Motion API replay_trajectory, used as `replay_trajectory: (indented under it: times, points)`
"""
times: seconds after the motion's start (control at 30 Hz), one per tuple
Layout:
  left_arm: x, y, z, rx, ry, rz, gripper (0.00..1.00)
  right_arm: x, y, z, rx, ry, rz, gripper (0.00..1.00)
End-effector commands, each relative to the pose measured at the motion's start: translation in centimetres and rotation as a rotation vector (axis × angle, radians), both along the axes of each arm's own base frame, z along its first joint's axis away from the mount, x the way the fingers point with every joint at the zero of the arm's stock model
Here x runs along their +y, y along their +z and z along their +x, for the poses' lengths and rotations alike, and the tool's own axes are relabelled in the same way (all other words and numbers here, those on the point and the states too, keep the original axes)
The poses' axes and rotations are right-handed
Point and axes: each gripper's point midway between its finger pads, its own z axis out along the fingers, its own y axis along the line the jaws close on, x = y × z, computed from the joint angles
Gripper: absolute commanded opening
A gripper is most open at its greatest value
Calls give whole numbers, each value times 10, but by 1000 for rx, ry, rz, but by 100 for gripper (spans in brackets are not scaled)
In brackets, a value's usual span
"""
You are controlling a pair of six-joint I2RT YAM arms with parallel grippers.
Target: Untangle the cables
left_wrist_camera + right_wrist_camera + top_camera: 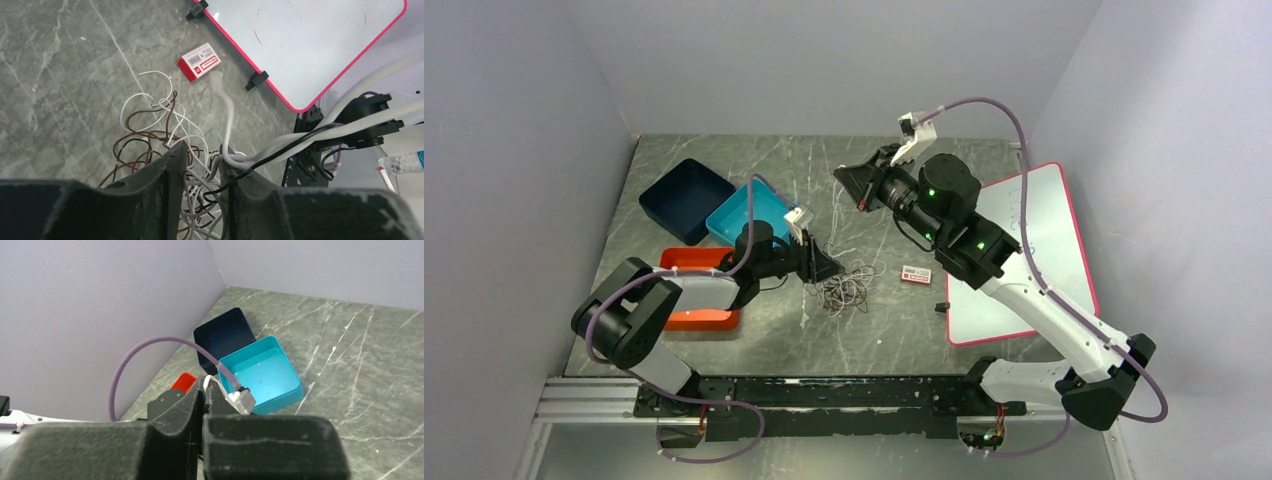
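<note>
The cables (846, 288) are a palm-sized tangle of thin white, brown and black wires on the grey marble table, in front of my left gripper (829, 266). In the left wrist view the tangle (160, 125) lies under my left gripper (204, 150). Its jaws stand a little apart with strands between them, and white and black strands hook over the right fingertip (231, 165). My right gripper (856, 188) is raised above the table, shut on a white cable (210, 381). That strand (227, 107) rises blurred from the tangle.
A navy bin (686, 198), a teal bin (749, 213) and an orange-red tray (696, 300) stand at the left. A whiteboard with a pink-red edge (1024, 250) lies at the right. A small red-and-white box (915, 274) and a black clip (942, 307) lie beside it.
</note>
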Motion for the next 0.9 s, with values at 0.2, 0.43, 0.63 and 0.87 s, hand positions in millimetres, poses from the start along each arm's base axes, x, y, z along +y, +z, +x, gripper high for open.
replay_trajectory:
  times: [0.2,0.43,0.63,0.87]
  points:
    - [-1,-19,-10,12,-1,14,31,-25,64,-2,-153,-60,55,0]
    - [2,-38,-12,43,14,58,25,-36,88,-7,-226,-81,65,0]
    - [3,-48,-15,64,11,73,25,-54,113,-12,-300,-132,89,0]
    - [1,-60,-20,90,6,85,24,-73,144,-19,-389,-185,107,0]
